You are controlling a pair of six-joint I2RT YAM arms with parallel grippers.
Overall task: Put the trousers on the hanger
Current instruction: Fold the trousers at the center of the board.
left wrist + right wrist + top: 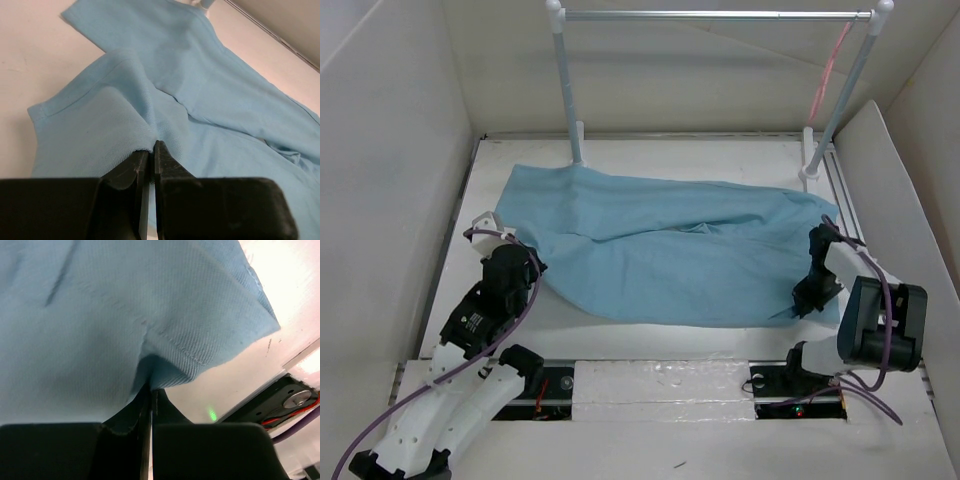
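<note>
While the trousers [670,250] lay spread across the white table [650,345], the left gripper [151,147] was closed on a pinch of cloth at their left edge, the fabric bunching up between its black fingers. The right gripper [151,390] was likewise clamped on a fold near the hemmed corner at the trousers' right end. The pink hanger [828,75] hung from the silver rail [715,15] at the back right, well apart from the cloth.

White table [670,160]; trousers [670,250] lie spread.
</note>
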